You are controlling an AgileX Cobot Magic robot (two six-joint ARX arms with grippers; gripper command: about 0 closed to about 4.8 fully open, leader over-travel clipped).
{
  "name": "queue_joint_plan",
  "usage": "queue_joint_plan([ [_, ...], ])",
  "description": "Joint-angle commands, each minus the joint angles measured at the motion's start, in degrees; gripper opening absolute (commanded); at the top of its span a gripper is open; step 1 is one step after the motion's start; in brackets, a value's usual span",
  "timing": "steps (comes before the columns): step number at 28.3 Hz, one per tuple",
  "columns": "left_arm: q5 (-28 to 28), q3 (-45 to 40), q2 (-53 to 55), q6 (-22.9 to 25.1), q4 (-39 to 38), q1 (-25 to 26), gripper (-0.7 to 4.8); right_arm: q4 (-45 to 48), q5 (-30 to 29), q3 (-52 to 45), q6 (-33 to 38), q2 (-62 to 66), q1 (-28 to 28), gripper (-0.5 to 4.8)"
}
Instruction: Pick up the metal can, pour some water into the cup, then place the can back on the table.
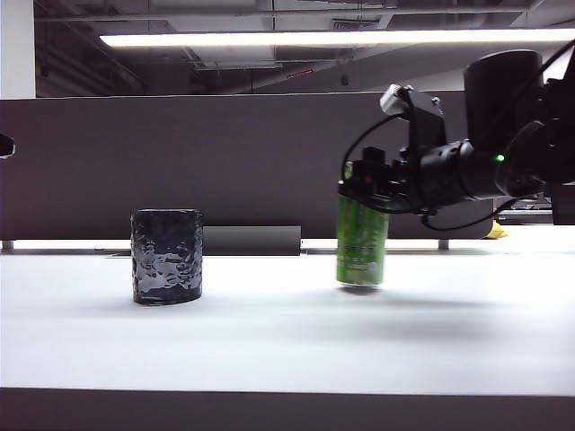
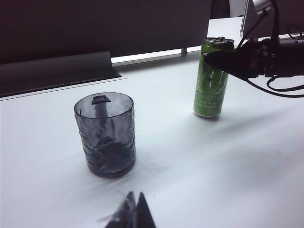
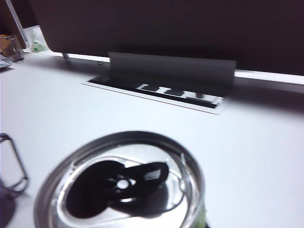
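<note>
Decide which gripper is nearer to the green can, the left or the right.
Right. The right gripper is closed around the upper part of the green can. The left gripper is far off, on the near side of the dark cup.

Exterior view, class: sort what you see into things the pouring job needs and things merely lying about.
Needed:
can, gripped near its top by the right pincer
cup, standing left of the can
table

Lying about:
grey panel
cable-slot flap
yellow object, far right

Office-like lab: partition panel (image 1: 180,162), ceiling strip light (image 1: 332,39).
</note>
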Motion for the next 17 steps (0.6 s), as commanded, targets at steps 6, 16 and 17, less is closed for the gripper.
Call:
queue_joint_plan([
  [6,0.00,0.07,0.04,0.00,0.79,0.07,-0.05,-0.28,-0.94,4.24,-0.39,-1.07,3.80,2.37],
  [16,0.00,0.07,0.04,0.00,0.77,0.07,-0.05,-4.87,-2.69,8.94,-2.12,-1.14,7.72,2.38],
  [17,0.00,0.07,0.04,0.00,0.79,0.07,-0.05,-5.05,-2.91,9.22,-2.40,-1.18,8.22,2.38],
])
